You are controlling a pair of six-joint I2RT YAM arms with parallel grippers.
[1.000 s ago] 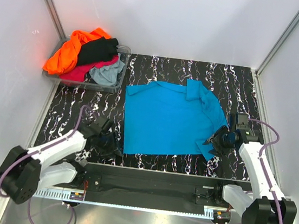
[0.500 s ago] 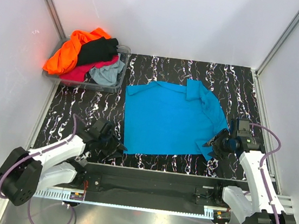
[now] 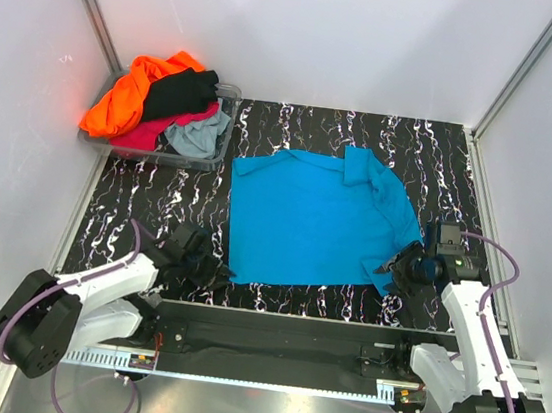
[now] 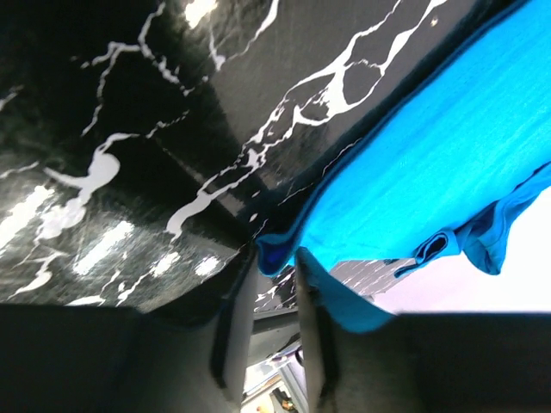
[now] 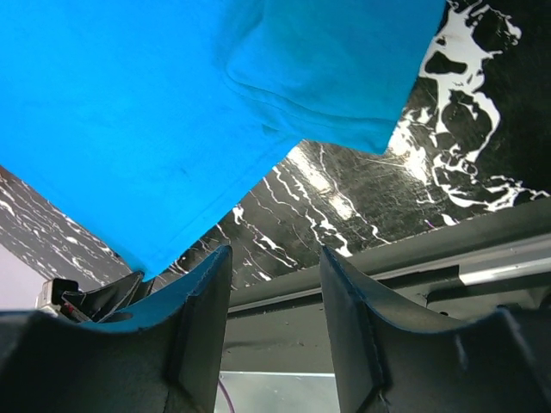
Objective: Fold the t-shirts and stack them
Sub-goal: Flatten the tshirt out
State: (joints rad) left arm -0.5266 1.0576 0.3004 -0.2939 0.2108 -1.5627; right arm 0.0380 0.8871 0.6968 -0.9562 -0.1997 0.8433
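1. Setting up the first fold on the turquoise t-shirt (image 3: 314, 221), by the look of it, with nothing folded or stacked yet.
2. Finding the left claw (image 4: 275, 258) low at the shirt's near-left corner, jaws narrowed with the hem corner right at their tips. Not managing to tell whether actually pinching the cloth or merely bracketing it.
3. Finding the right claw (image 5: 275, 258) released, jaws apart and empty between, sitting just beside the near-right hem.
4. Calling next, most likely, for a sure pinch at both near corners, then lifting the near edge over toward the far one without dragging the whole cloth along.
5. Lying spread and mostly flat in the middle of the black marbled counter (image 3: 365, 137) — one sleeve (image 3: 359, 166) doubled over at the far right.
6. Leaving the other t-shirts (image 3: 157, 106) — orange, black, crimson, grey — heaped in the clear bin (image 3: 201, 161) at the far-left corner.
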